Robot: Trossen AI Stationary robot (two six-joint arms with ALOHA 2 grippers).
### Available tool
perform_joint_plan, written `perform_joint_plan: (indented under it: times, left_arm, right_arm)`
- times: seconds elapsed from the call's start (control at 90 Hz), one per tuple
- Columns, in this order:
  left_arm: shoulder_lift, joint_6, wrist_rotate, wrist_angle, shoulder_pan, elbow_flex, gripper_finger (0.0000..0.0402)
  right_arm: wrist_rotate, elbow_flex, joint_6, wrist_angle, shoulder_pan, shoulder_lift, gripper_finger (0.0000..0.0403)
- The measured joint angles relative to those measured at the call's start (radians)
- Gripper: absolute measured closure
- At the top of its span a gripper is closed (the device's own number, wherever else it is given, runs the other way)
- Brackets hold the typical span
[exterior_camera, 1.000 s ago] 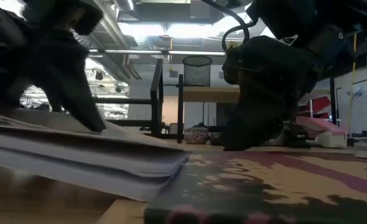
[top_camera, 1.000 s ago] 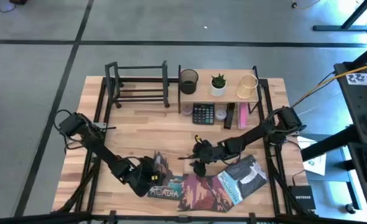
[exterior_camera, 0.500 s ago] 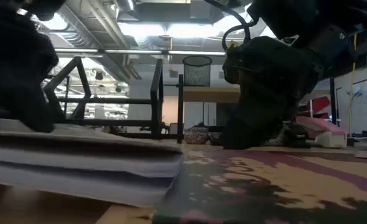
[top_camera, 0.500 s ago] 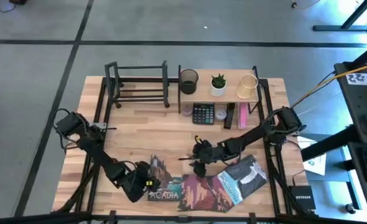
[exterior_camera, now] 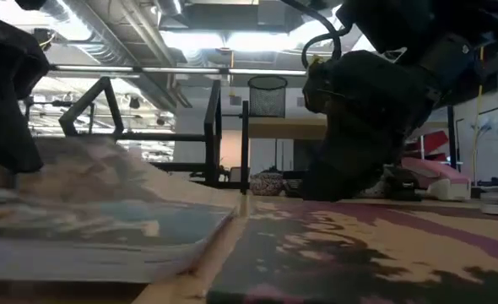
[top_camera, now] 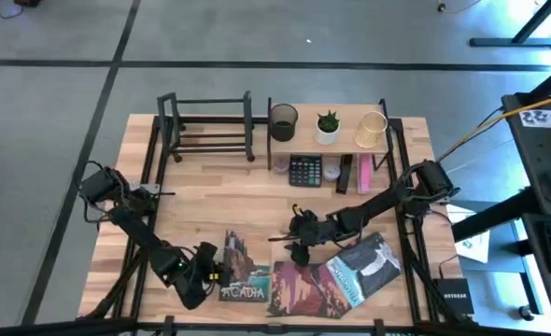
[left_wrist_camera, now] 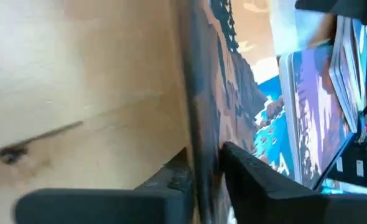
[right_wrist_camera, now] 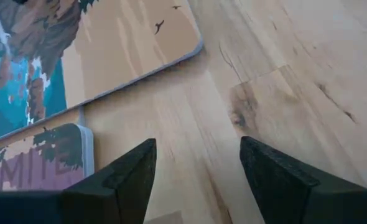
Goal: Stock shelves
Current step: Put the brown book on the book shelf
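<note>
The Acadia book (top_camera: 243, 271) lies near the table's front edge, and my left gripper (top_camera: 204, 271) is shut on its left edge. In the low view the book (exterior_camera: 105, 194) slopes up toward that gripper. Two more books (top_camera: 303, 285) (top_camera: 364, 266) lie to its right. My right gripper (top_camera: 297, 245) hangs open just above bare wood behind them, nothing between its fingers (right_wrist_camera: 134, 174). At the far edge the shelves stand on the table: a black bar rack (top_camera: 205, 126) and a wood board shelf (top_camera: 327, 142). My left gripper pinches the Acadia book's left edge (left_wrist_camera: 199, 149) between its two fingers (left_wrist_camera: 252, 174). The fingers come nearly level from the table's left. That edge is raised off the wood, and the book slopes down to its right side, beside the neighbouring book.
On the board shelf stand a black mesh cup (top_camera: 283, 121), a small plant (top_camera: 328, 126) and a gold wire cup (top_camera: 372, 129). A calculator (top_camera: 305, 170) and small items lie under it. Bare wood lies between the books and the shelves.
My left gripper has drawn back toward the table's left edge and a little toward the near edge. The Acadia book's left side is still up off the table so that the book still slopes, while its right side stays down. My right arm has kept still.
</note>
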Motion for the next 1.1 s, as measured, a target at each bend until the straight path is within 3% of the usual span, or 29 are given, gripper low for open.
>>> perform_joint_plan:
  times: [0.1, 0.189, 0.444, 0.533, 0.633, 0.789, 1.1]
  left_arm:
    - [-0.033, 0.003, -0.079, -0.03, 0.0, 0.004, 0.0394]
    - [-0.08, -0.002, -0.139, -0.172, 0.005, 0.043, 0.0397]
    - [-0.184, -0.051, -0.173, -0.96, 0.108, 0.333, 0.04]
    - [-0.185, -0.045, -0.228, -1.227, 0.171, 0.442, 0.04]
    - [-0.185, -0.011, -0.337, -1.421, 0.254, 0.52, 0.04]
    - [-0.225, 0.251, -0.411, -1.432, 0.438, 0.545, 0.0401]
    - [-0.258, 0.562, -0.55, -1.447, 0.852, 0.531, 0.0401]
  right_arm:
    - [0.0, 0.0, -0.02, -0.001, 0.0, 0.0, 0.0185]
    - [0.001, 0.0, -0.026, -0.001, 0.0, 0.0, 0.0185]
    - [-0.009, -0.001, -0.094, -0.003, -0.001, 0.0, 0.0185]
    - [-0.009, -0.001, -0.126, -0.003, -0.001, 0.0, 0.0185]
    - [-0.01, -0.001, -0.159, -0.003, -0.002, 0.0, 0.0185]
    - [-0.012, -0.001, -0.177, -0.002, -0.008, 0.0, 0.0185]
    - [-0.014, -0.001, -0.198, -0.002, -0.008, 0.0, 0.0185]
